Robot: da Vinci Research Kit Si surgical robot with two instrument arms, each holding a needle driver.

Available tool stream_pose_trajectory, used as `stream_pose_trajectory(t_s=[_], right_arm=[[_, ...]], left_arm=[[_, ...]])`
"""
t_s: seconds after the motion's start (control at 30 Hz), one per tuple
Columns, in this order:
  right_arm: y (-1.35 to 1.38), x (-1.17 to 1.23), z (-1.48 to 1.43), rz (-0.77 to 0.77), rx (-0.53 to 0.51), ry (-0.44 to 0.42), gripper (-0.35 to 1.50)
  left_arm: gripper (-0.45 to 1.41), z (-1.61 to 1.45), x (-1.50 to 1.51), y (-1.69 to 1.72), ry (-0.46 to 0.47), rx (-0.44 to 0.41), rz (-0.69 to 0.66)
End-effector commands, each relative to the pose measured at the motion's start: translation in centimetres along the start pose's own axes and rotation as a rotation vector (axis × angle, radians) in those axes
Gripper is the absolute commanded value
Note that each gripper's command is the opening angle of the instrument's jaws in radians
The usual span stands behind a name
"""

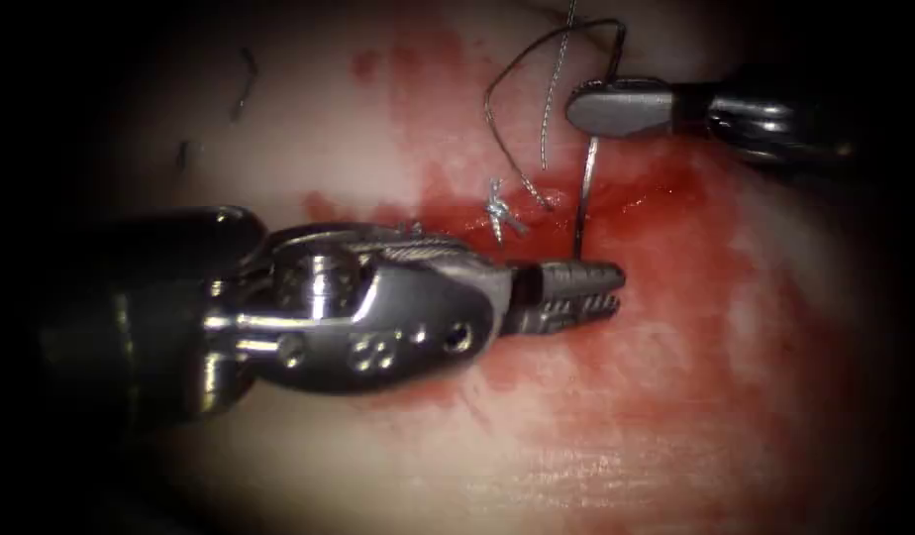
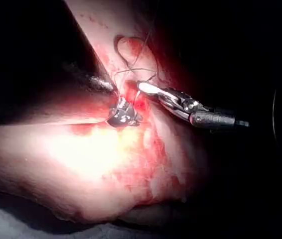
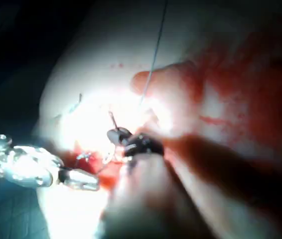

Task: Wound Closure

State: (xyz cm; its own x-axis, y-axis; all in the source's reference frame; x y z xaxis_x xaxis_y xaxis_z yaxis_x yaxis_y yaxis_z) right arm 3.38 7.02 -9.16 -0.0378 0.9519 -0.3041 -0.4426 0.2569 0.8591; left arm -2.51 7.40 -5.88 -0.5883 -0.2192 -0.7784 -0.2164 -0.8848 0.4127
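In the endoscope view the right tool (image 1: pixel 616 107) comes in at the upper right, its jaws shut on the upper end of the curved needle (image 1: pixel 586 188). The needle hangs down, and its lower end runs to the left tool's jaws, right of a knotted stitch (image 1: pixel 499 210). Whether the tip is in the tissue is hidden. The left tool's jaws stand narrowly apart at the tips, holding the needle's lower part. Thread (image 1: pixel 547 89) loops from the needle's end toward the knot. The left wrist view shows the right tool (image 2: pixel 148 88) and the left tool (image 2: pixel 123 115).
Red fluid (image 1: pixel 675 258) covers the tissue around the cut (image 1: pixel 636 203). Short cut ends of thread (image 1: pixel 245 84) lie on the pale tissue at the upper left. In the right wrist view the left tool (image 3: pixel 81 179) lies near the right tool (image 3: pixel 118 135), and thread (image 3: pixel 156 40) runs away from them.
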Motion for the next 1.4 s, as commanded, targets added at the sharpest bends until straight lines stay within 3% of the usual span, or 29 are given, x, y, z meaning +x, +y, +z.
stream_pose_trajectory(t_s=[0.03, 0.07, 0.1, 0.13, 0.17, 0.2, 0.27, 0.3, 0.4, 0.5, 0.63, 0.77, 0.87, 1.0, 1.03, 1.17, 1.27, 1.33, 1.4], right_arm=[[0.02, 0.01, 0.08, -0.016, 0.006, 0.0, -0.35], [0.02, 0.01, 0.07, -0.034, 0.008, -0.002, -0.35], [0.02, 0.0, 0.07, -0.035, 0.008, -0.002, -0.35], [0.03, 0.0, 0.06, -0.064, 0.012, -0.002, -0.35], [0.03, 0.0, 0.06, -0.076, 0.013, -0.003, -0.35], [0.04, 0.01, 0.05, -0.106, 0.021, -0.008, -0.35], [0.05, 0.02, 0.04, -0.136, 0.022, -0.012, -0.35], [0.08, 0.04, 0.03, -0.164, 0.037, -0.007, -0.35], [0.11, 0.06, 0.01, -0.2, 0.057, -0.004, -0.35], [0.16, 0.08, -0.05, -0.23, 0.069, 0.006, -0.35], [0.25, 0.13, -0.14, -0.284, 0.088, 0.024, -0.35], [0.32, 0.17, -0.23, -0.32, 0.098, 0.033, -0.35], [0.34, 0.17, -0.29, -0.368, 0.108, 0.04, -0.35], [0.32, 0.17, -0.35, -0.46, 0.143, 0.047, -0.35], [0.32, 0.17, -0.35, -0.46, 0.143, 0.047, -0.35], [0.26, 0.23, -0.41, -0.542, 0.171, 0.089, -0.35], [0.2, 0.25, -0.42, -0.602, 0.208, 0.109, -0.35], [0.18, 0.24, -0.41, -0.613, 0.216, 0.112, -0.35], [0.16, 0.23, -0.41, -0.625, 0.221, 0.115, -0.35]], left_arm=[[-0.21, 0.08, 0.01, -0.03, 0.001, 0.001, -0.001], [0.18, 0.08, 0.03, -0.05, 0.007, -0.001, -0.027], [0.28, 0.08, 0.04, -0.07, 0.015, 0.0, -0.07], [0.4, 0.07, 0.08, -0.11, 0.019, 0.002, -0.217], [0.39, 0.07, 0.09, -0.13, 0.022, 0.006, -0.273], [0.65, 0.1, 0.14, -0.17, 0.045, 0.009, -0.463], [0.71, 0.13, 0.18, -0.2, 0.104, -0.003, -0.644], [0.75, 0.13, 0.21, -0.23, 0.228, -0.045, -0.795], [0.76, 0.1, 0.24, -0.25, 0.391, -0.086, -0.959], [0.77, 0.08, 0.24, -0.28, 0.486, -0.104, -1.045], [0.71, -0.04, 0.15, -0.34, 0.55, -0.216, -1.117], [0.7, -0.14, 0.03, -0.42, 0.518, -0.333, -1.228], [0.66, -0.2, 0.01, -0.42, 0.495, -0.327, -1.249], [0.32, -0.23, 0.01, -0.41, 0.383, -0.335, -1.191], [0.32, -0.23, 0.01, -0.41, 0.383, -0.335, -1.191], [0.09, -0.15, -0.05, -0.43, 0.182, -0.311, -1.163], [-0.08, -0.07, -0.12, -0.44, 0.003, -0.392, -1.086], [-0.35, -0.03, -0.15, -0.43, -0.058, -0.43, -1.044], [-0.35, 0.01, -0.21, -0.44, -0.097, -0.44, -1.003]])
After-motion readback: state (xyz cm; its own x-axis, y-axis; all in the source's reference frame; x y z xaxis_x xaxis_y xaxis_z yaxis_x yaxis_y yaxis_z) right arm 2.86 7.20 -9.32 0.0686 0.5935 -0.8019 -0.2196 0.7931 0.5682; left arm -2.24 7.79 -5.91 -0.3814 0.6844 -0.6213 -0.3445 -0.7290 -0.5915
